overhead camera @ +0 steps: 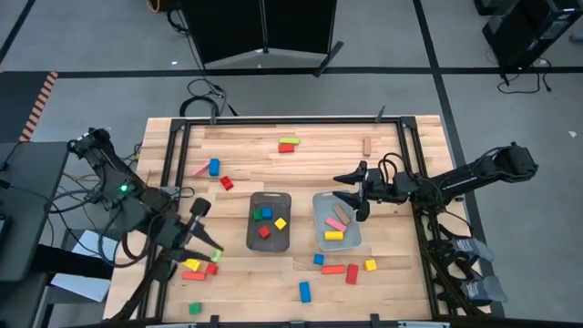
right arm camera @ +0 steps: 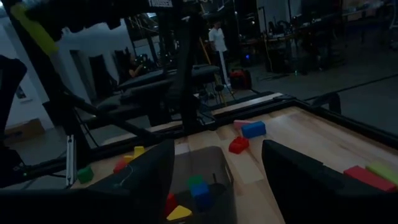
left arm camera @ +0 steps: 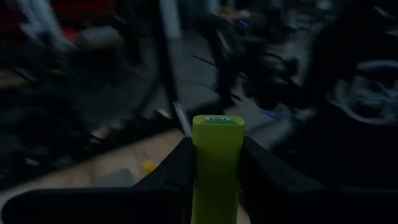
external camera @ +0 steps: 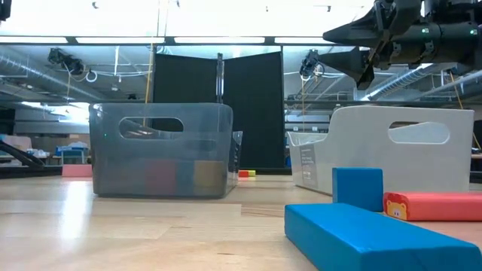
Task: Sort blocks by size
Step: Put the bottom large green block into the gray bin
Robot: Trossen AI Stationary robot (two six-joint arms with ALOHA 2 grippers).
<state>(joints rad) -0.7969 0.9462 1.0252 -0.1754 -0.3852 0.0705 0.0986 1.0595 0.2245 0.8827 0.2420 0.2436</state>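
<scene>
The left end effector (left arm camera: 214,180) is clamped on a long green block (left arm camera: 216,165), lifted off the bench (overhead camera: 246,155) near the front left corner, presumably for carrying to a tray. The block is a smooth lime bar with a small printed face on its end. Farther off, the right end effector (overhead camera: 355,193) hangs open and empty above the pale tray (overhead camera: 321,239).

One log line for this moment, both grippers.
left gripper: shut on green block, near table's left front | right gripper: open, empty, above pale tray
</scene>
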